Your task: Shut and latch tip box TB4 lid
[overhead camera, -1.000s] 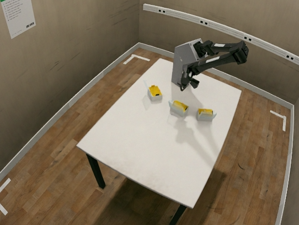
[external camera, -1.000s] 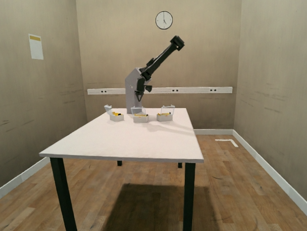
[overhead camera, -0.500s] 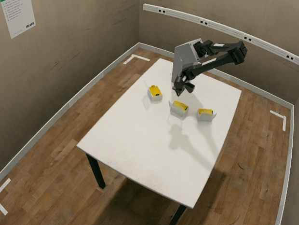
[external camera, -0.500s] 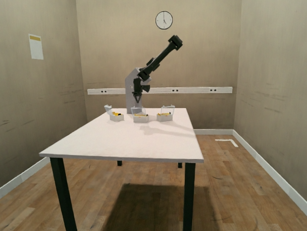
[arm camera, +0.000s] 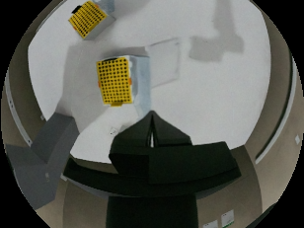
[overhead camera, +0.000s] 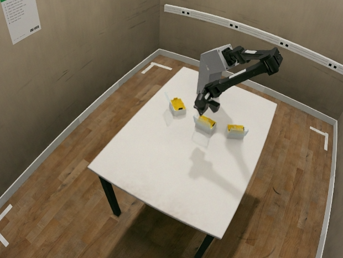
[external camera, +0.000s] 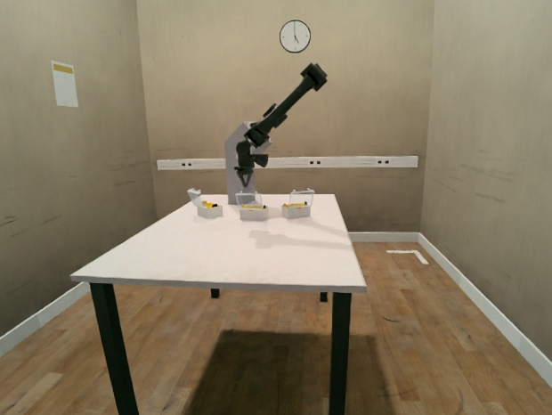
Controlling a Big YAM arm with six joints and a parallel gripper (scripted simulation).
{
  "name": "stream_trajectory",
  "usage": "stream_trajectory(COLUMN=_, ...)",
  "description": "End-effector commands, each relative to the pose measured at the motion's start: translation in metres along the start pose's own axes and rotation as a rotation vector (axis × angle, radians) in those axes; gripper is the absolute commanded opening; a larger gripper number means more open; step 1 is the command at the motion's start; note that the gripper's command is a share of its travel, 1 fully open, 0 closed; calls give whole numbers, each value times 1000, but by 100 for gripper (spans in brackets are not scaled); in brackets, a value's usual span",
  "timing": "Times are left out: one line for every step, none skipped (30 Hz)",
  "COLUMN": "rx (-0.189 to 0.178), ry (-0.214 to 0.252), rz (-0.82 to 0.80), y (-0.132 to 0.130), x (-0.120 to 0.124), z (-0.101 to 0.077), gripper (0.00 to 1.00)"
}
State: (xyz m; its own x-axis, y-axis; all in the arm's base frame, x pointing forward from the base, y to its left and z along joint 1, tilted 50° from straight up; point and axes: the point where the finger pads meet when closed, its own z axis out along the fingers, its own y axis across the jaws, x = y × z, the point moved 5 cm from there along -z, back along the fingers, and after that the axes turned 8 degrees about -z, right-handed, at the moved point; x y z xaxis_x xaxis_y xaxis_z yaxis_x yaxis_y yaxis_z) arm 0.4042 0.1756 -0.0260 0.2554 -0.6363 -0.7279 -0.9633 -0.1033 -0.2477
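Note:
Three small white tip boxes with yellow tip racks stand on the white table point(overhead camera: 166, 171) point(external camera: 223, 258), all with clear lids raised. The left box point(overhead camera: 177, 106) point(external camera: 209, 209) point(arm camera: 88, 18), the middle box point(overhead camera: 205, 123) point(external camera: 253, 212) point(arm camera: 114, 81) and the right box point(overhead camera: 236, 130) point(external camera: 296, 208) form a row. Their labels are too small to read, so I cannot tell which is TB4. My gripper point(overhead camera: 199, 113) point(external camera: 246, 183) point(arm camera: 152, 114) is shut and empty. It points down, just above the upright lid point(external camera: 249, 198) of the middle box.
The grey arm pedestal point(overhead camera: 210, 69) point(external camera: 234, 169) point(arm camera: 39, 158) stands on the table behind the boxes. The left box's lid point(overhead camera: 167, 98) point(external camera: 194, 194) and the right box's lid point(external camera: 301, 196) stand open.

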Motion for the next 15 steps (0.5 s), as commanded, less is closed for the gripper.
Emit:
stream_trajectory(rx=15, ry=3, rz=1, y=-23, x=8, z=-6, gripper=0)
stream_trajectory(rx=16, ry=3, rz=1, y=-28, x=8, z=-6, gripper=0)
stream_trajectory(rx=16, ry=3, rz=1, y=-33, x=8, z=-6, gripper=0)
stream_trajectory(rx=16, ry=3, rz=1, y=-33, x=8, z=-6, gripper=0)
stream_trajectory(rx=16, ry=3, rz=1, y=-33, x=8, z=-6, gripper=0)
stream_trajectory(rx=4, ry=-3, rz=-20, y=-34, x=-3, z=0, gripper=0)
stream_trajectory(rx=-4, ry=-3, rz=-11, y=-27, x=-3, z=1, gripper=0)
stream_trajectory(rx=-8, ry=-2, rz=-7, y=-25, x=-2, z=1, gripper=0)
stream_trajectory(rx=-8, ry=-2, rz=-7, y=-25, x=-2, z=1, gripper=0)
stream_trajectory(rx=-8, ry=-2, rz=-7, y=-25, x=-2, z=1, gripper=0)
stream_trajectory(rx=-8, ry=-2, rz=-7, y=-25, x=-2, z=1, gripper=0)
stream_trajectory(rx=15, ry=-2, rz=-13, y=-33, x=-2, z=-3, gripper=0)
stream_trajectory(rx=15, ry=-2, rz=-13, y=-33, x=-2, z=-3, gripper=0)
stream_trajectory(rx=15, ry=-2, rz=-13, y=-33, x=-2, z=-3, gripper=0)
stream_trajectory(rx=15, ry=-2, rz=-13, y=-33, x=-2, z=-3, gripper=0)
